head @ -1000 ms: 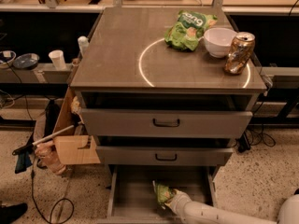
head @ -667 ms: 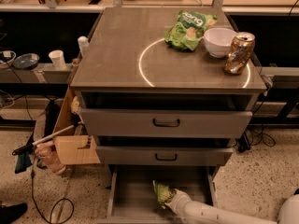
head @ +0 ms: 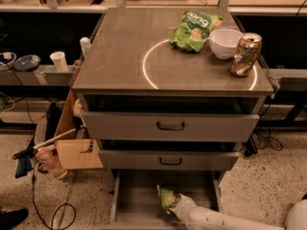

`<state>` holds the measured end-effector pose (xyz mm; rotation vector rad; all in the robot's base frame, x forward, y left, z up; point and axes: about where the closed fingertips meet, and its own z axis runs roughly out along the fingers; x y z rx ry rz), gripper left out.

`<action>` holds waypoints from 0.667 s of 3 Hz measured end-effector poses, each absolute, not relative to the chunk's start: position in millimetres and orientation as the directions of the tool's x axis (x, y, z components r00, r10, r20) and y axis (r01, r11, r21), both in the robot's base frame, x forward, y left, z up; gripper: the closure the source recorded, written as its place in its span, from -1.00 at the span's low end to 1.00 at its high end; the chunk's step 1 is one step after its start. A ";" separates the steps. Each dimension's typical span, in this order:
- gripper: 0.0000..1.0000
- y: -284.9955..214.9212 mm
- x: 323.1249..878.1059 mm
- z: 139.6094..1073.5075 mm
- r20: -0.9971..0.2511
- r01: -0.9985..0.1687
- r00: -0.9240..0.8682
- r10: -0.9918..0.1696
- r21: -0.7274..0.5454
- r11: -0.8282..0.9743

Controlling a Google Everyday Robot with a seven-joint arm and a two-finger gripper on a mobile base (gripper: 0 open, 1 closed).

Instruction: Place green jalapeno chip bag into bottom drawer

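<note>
1. In the camera view, you see a grey metal cabinet [head: 120, 56] with all three drawers pulled out in steps.
2. The bottom drawer [head: 136, 198] sticks out farthest, and its shallow grey tray is open to you from above.
3. The green jalapeno chip bag [head: 166, 196] is inside that bottom drawer, right of its middle, standing tilted rather than lying flat.
4. The gripper [head: 176, 204] is also in the bottom drawer, at the bag's lower right edge and touching it. The white arm [head: 218, 219] reaches in from the lower right corner.
5. You cannot tell whether the gripper is clamped on the bag or loose from it; the bag hides its tip.
6. The middle drawer [head: 168, 160] and top drawer [head: 170, 126] each show a black curved handle.
7. On the cabinet top, a brighter green bag [head: 194, 30] lies just beside a white bowl [head: 225, 42], with a dented can [head: 245, 54] near the bowl's right side.
8. To the cabinet's left, a cardboard box [head: 79, 153] stands on the floor.
</note>
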<state>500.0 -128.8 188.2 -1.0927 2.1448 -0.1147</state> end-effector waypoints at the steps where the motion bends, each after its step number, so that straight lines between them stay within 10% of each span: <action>1: -0.41 -128.8 500.0 188.2 -0.557 -0.672 -0.385 -0.736 -0.377 0.637; 2: -1.00 -128.7 500.0 188.1 -0.557 -0.672 -0.385 -0.736 -0.377 0.637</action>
